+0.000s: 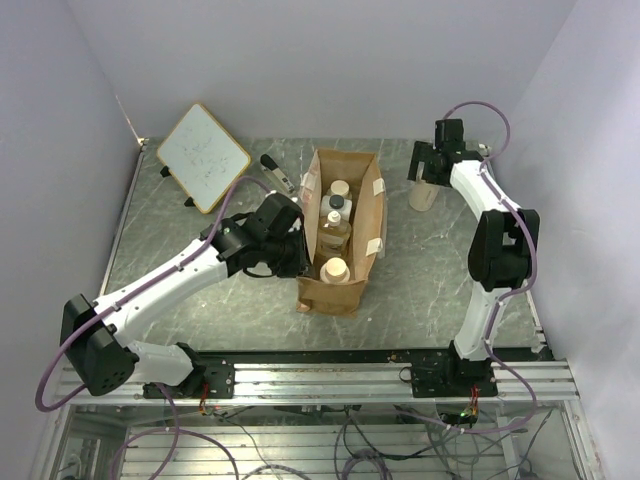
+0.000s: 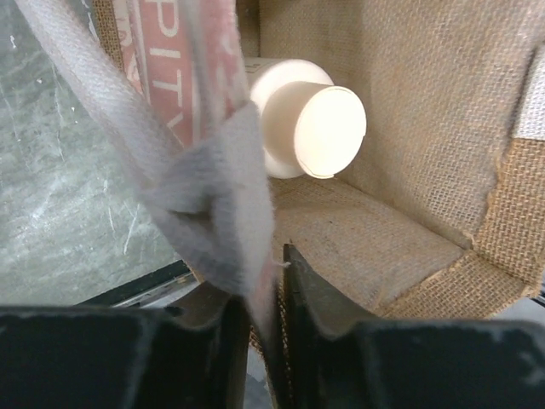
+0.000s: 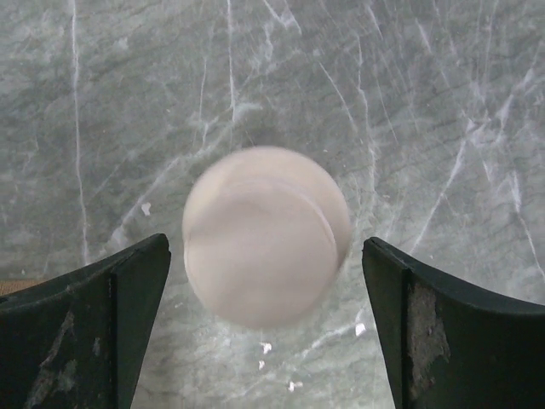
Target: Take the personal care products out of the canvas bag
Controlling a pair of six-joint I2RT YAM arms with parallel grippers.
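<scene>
Left wrist shows partial lettering (image 2: 166, 53) "PIT" on the canvas bag (image 2: 409, 128).

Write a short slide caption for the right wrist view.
Right tool open above a beige-capped bottle on the grey marbled table.

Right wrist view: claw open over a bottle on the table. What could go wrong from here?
1. The bottle looks blurred between the fingers of the open right claw, so it may be unsettled. It could topple or roll on the table.
2. The left claw is shut on the strap of the canvas bag. A tug could tip the bag with the bottles inside.
</scene>
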